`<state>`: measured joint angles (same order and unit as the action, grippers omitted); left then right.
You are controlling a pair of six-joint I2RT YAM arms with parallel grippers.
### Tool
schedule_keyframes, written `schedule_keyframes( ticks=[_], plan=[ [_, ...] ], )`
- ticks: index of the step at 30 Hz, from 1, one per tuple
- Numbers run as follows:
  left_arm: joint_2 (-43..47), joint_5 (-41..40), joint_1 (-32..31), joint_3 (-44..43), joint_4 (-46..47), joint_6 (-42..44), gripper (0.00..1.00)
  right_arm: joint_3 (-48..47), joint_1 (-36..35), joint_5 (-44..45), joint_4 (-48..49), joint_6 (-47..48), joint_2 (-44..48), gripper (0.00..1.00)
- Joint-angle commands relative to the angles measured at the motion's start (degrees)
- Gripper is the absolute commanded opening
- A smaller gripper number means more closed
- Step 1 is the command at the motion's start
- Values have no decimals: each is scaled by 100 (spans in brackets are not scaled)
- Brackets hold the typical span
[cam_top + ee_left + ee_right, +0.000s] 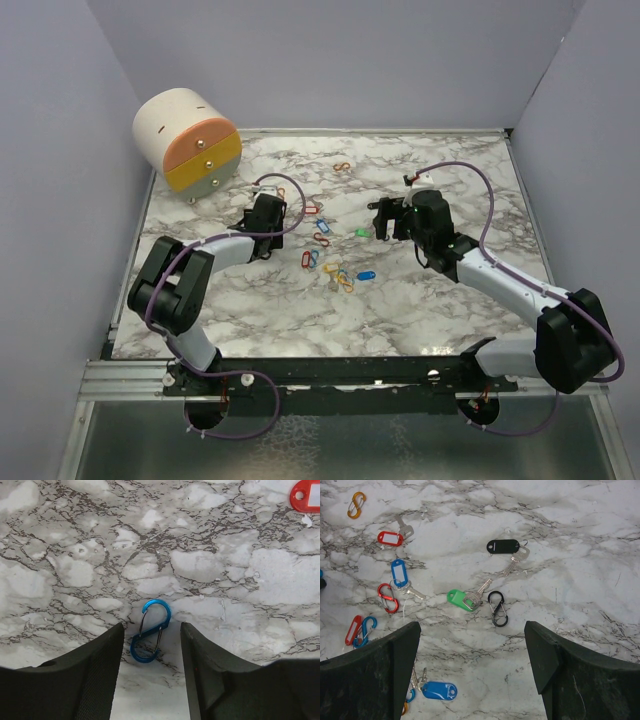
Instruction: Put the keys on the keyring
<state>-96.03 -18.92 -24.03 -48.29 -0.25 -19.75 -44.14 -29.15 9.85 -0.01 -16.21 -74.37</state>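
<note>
Straddled by the parted, empty left gripper: a small blue metal S-shaped carabiner keyring, long axis nearly lengthwise between the jaws, toward the marble table's left edge. Tiny plastic-tagged metal keys scattered mid-table, under the wide-open right gripper.

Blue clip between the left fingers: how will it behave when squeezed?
The blue clip looks like thin rigid metal, so probably stiff and light. It lies flat on the smooth marble table, so it may skid or pivot rather than lift. Its glossy rounded edges could slip from the fingers.
</note>
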Motion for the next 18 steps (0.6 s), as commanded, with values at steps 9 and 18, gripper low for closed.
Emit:
schedule_keyframes(
  ticks=[9,18],
  plan=[
    [-324,159,8,-167,-318,50,48,11,-21,194,-17,53,10,86],
    [-43,17,12,21,-507,-26,52,21,-20,193,-41,49,31,86]
  ],
)
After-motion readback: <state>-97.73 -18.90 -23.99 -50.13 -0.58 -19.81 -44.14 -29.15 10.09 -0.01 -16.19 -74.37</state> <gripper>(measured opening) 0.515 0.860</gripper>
